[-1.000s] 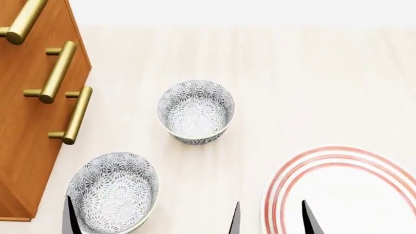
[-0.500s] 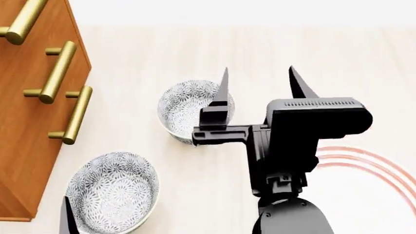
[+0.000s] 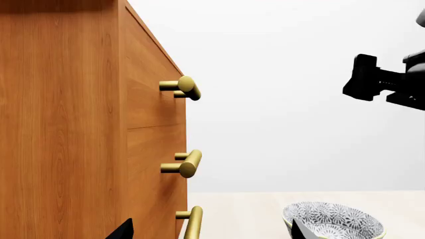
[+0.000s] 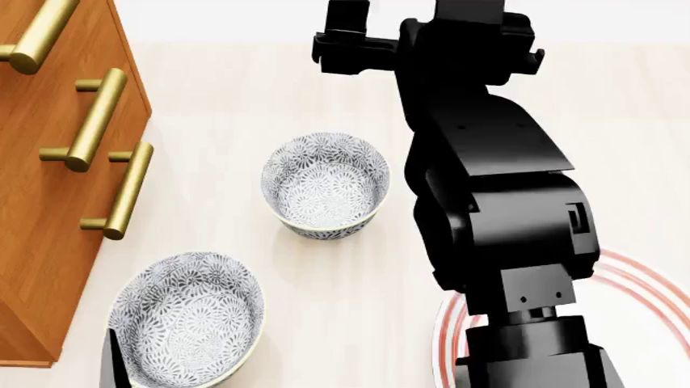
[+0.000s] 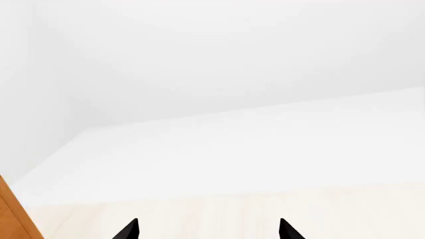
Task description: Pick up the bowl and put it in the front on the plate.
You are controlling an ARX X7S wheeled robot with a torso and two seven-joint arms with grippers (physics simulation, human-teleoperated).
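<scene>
Bowl (image 4: 325,185) untouched mid-table; my right gripper (image 5: 208,230) has swung up past it, fingers apart, overshooting. Left gripper (image 3: 209,233) fingers apart too.

Glossy wood cabinet (image 4: 48,202), brassy handles (image 4: 119,190)

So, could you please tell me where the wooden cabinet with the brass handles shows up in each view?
Head view: the cabinet runs along the left edge.
Left wrist view: it fills the picture's left part, handles jutting out.
Right wrist view: only a sliver at the picture's lower left corner.
Shared landmark: the pale tabletop.
</scene>
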